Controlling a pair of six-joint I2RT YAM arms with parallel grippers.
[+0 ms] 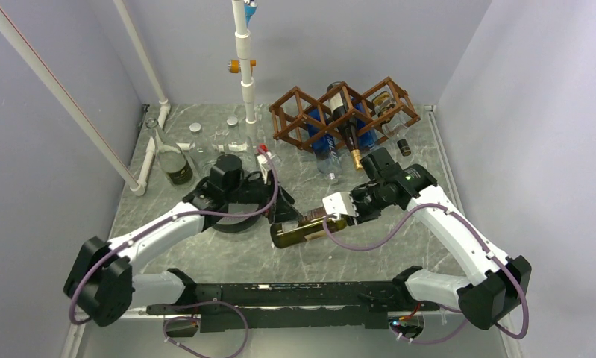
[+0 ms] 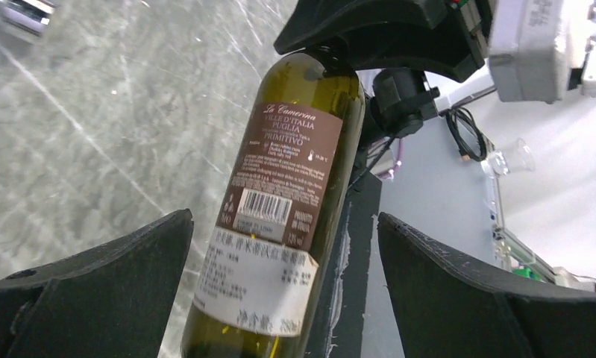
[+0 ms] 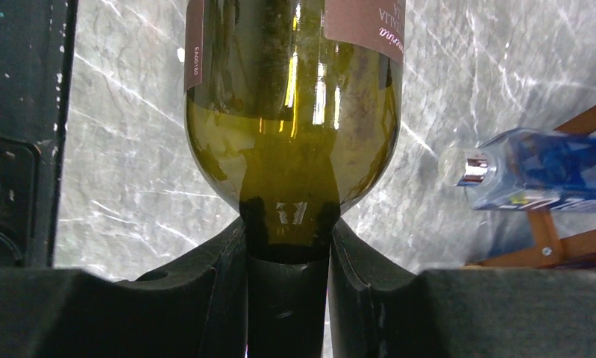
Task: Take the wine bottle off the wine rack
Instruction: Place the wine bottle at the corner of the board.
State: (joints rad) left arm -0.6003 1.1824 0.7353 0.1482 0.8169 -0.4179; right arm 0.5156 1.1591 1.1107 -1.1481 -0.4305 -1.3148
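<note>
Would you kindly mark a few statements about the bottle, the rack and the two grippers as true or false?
1. The right gripper is shut on the neck of the green wine bottle. True.
2. The left gripper is clamped on the bottle's body. False: its jaws stand open, one on each side of the bottle.
3. The green wine bottle sits in a cell of the wine rack. False: it is clear of the rack, between the two grippers.
4. A blue bottle lies in the wine rack. True.
</note>
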